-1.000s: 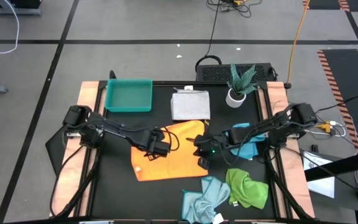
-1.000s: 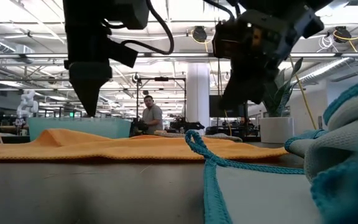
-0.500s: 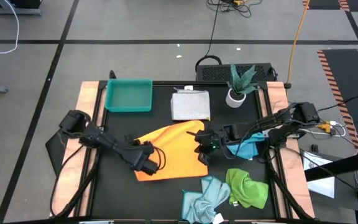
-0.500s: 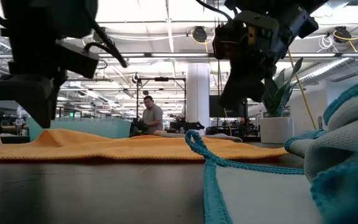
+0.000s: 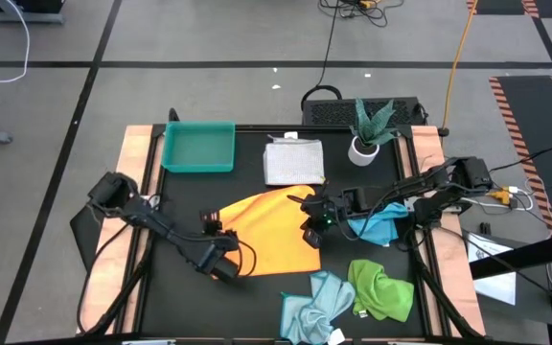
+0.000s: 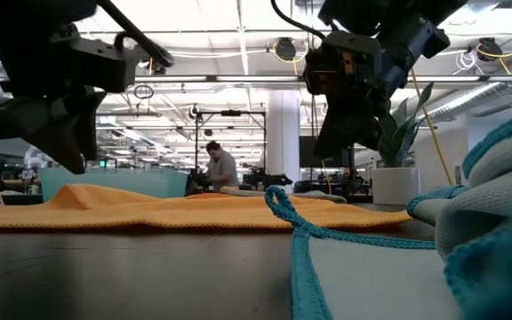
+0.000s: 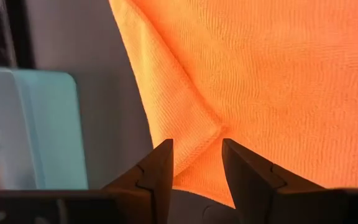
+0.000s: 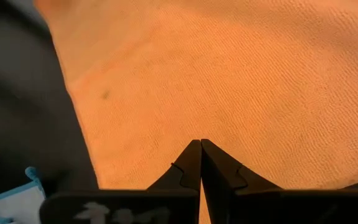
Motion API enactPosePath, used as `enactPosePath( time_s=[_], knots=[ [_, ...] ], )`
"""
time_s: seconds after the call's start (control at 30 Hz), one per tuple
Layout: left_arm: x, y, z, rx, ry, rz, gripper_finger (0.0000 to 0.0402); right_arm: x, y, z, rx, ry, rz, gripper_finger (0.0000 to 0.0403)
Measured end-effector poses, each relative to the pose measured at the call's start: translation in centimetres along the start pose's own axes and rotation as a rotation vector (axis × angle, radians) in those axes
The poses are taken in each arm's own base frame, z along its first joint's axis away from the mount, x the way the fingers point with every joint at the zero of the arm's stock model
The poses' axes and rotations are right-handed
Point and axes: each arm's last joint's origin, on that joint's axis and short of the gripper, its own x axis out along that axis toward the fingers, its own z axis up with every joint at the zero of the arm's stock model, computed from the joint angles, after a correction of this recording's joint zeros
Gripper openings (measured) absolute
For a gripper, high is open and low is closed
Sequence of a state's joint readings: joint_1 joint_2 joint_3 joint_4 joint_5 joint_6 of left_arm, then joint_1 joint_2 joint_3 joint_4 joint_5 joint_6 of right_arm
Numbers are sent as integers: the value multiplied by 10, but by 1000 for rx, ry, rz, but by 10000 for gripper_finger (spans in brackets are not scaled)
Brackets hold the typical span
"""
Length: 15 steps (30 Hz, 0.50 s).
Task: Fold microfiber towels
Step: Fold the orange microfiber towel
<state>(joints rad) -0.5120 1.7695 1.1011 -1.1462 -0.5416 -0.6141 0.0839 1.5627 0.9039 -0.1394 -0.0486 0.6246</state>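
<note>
Yellow-orange towel (image 5: 268, 233) spread mid-table, one corner doubled over, left gripper (image 7: 196, 163) at its far left corner, fingers parted astride the folded corner, right gripper (image 8: 200, 163) closed, empty, over the towel's right edge

Black table (image 5: 175, 206) – orange towel (image 5: 266, 235), teal tray (image 5: 198, 148), potted plant (image 5: 364, 144).

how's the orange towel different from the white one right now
The orange towel lies opened out and skewed in the table's middle, one corner doubled over; the white towel sits behind it as a neat folded rectangle. The orange one covers more table. Both arms' tools are at the orange towel, the left tool open at its folded corner; none is near the white. Both lie on the table.
</note>
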Motion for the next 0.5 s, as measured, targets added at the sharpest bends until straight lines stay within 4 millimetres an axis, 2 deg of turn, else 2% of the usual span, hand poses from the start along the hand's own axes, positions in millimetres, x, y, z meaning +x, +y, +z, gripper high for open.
enactPosePath(
  time_s=[0.3, 0.4, 0.5],
  knots=[
    [16, 16, 13, -106, 134, -179, 140, 0, 8, 7, -73, -96, 46, 0],
    [21, 19, 21, -79, 128, -271, 140, -4, 11, 10, -105, -133, 70, 0],
    [21, 19, 22, -27, 109, -280, 140, -11, 13, 13, -126, -154, 83, 0]
  ],
)
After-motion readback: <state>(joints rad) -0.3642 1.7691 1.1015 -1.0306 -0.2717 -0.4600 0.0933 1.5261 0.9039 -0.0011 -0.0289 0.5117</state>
